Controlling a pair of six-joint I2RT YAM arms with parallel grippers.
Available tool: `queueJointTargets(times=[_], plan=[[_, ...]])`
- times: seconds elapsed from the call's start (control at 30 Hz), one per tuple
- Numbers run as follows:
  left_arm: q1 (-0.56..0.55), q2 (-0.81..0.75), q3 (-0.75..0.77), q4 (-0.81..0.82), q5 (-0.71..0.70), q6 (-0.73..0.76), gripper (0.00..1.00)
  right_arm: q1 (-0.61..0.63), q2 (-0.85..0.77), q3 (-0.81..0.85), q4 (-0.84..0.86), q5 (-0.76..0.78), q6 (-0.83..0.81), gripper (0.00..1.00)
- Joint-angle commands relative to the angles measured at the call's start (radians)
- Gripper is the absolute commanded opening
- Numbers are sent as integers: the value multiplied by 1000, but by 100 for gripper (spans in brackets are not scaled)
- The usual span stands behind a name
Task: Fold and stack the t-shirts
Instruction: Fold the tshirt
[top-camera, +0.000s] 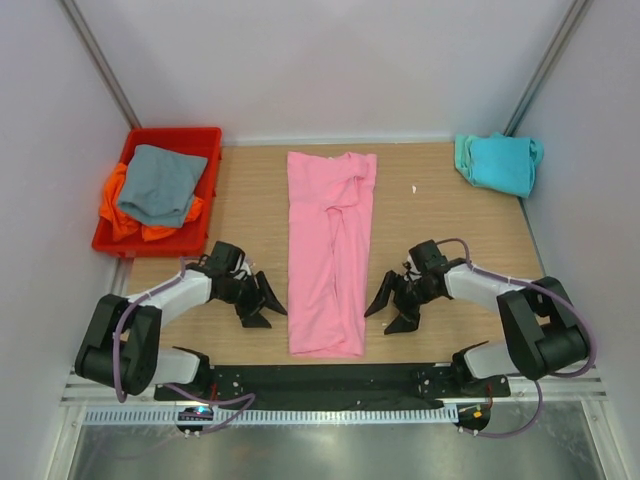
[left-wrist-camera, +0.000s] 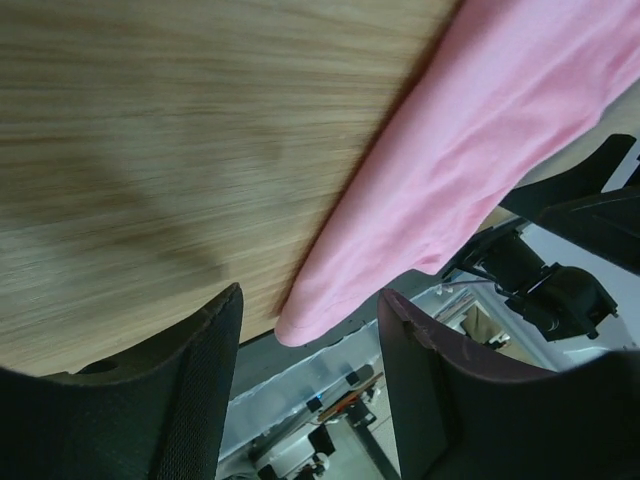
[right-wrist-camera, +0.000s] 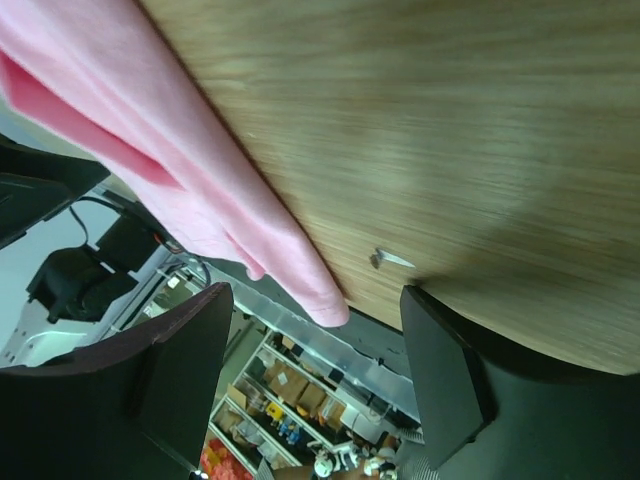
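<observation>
1. Left gripper (top-camera: 265, 308): jaws apart, holding nothing, just beside the pink t-shirt's (top-camera: 330, 250) near left edge.
2. Right gripper (top-camera: 388, 315): jaws apart, empty, just beside its near right edge.
3. Pink t-shirt: mid-table (top-camera: 250, 190), folded lengthwise into a narrow strip; crosswise folds judged outstanding.
4. Teal t-shirt (top-camera: 498, 162): far right corner, loosely bundled; neatness of fold unclear.
5. Grey t-shirt (top-camera: 158, 183) atop orange t-shirt (top-camera: 118, 215): crumpled in red bin (top-camera: 175, 131), far left; unfolded. No stack yet.

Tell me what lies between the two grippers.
The pink t-shirt, folded into a long strip, lies between the left gripper and the right gripper. The top view shows it.
</observation>
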Motion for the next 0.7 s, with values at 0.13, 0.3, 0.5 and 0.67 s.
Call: queueJointTargets(times=[0.13, 0.3, 0.5, 0.67], plan=[[2, 10, -50, 81, 0, -80, 56, 124, 68, 22, -31, 18, 50, 74], [-49, 34, -51, 103, -10, -86, 53, 179, 131, 45, 43, 1, 99, 74], [-130, 91, -33, 137, 8, -108, 49, 233, 156, 51, 75, -5, 128, 73], [-179, 122, -25, 144, 23, -120, 47, 256, 180, 57, 67, -5, 128, 68]])
